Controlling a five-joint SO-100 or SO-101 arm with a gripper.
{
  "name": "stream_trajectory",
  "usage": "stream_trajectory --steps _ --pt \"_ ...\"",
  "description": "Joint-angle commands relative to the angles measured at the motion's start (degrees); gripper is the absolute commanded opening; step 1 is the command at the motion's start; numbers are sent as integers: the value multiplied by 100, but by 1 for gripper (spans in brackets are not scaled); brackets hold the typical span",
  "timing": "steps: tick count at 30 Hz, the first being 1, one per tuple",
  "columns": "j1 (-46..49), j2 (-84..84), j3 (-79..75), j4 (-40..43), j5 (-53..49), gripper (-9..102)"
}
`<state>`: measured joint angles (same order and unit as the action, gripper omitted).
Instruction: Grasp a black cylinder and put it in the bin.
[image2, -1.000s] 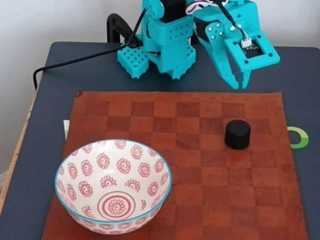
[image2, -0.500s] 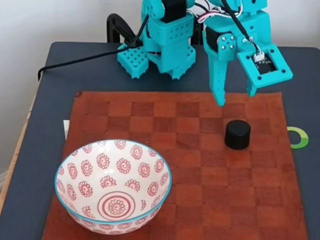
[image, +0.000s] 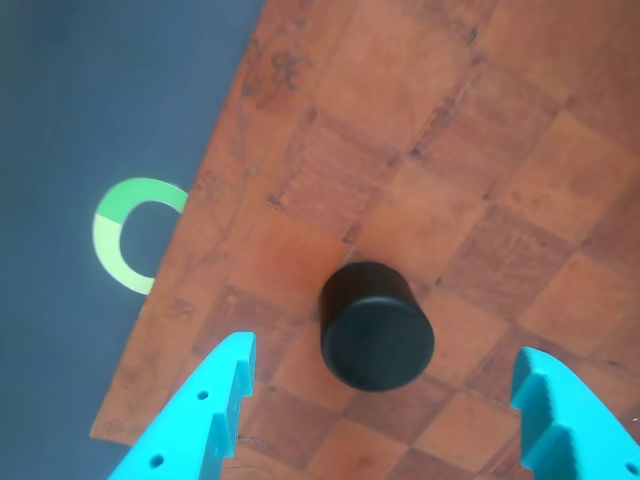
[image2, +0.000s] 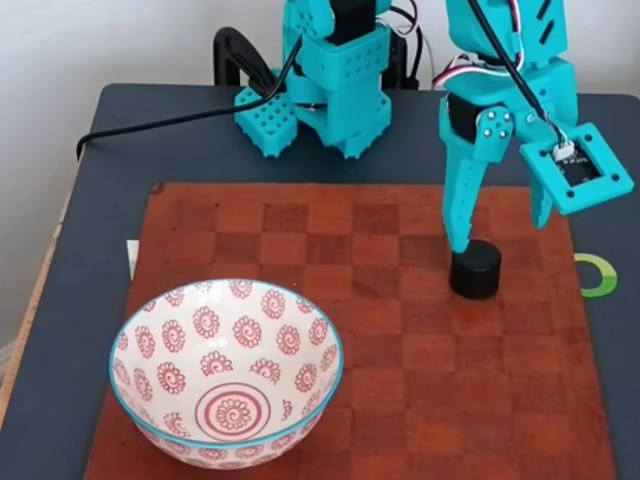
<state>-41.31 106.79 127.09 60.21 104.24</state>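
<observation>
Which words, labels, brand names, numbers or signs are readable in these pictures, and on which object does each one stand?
No readable text in either view.
Green ring mark on the dark table: a bare symbol, no letters.
Short matte black cylinder: top looks plain here, nothing legible.
White bowl with a blue rim: red dotted circles, pattern only.
Turquoise gripper and its small circuit board: any markings too small to read.

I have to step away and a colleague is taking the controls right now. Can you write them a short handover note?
Gripper: open, empty, above the black cylinder, fingers spread either side of it in the other view.
Black cylinder: upright on the brown checkered mat, right part in the fixed view, not gripped.
Bin: front left of the mat, empty.
Done: approach only.
Left: lower, close on the cylinder, lift, carry to the bin, release.
</observation>
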Motion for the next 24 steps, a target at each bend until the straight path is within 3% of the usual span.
stream_trajectory --steps 1,14,24 --pt "18 -132 -237 -53 26 32" --pt "53 -967 -158 -404 26 32" --pt "62 -1151 -141 -308 18 22"
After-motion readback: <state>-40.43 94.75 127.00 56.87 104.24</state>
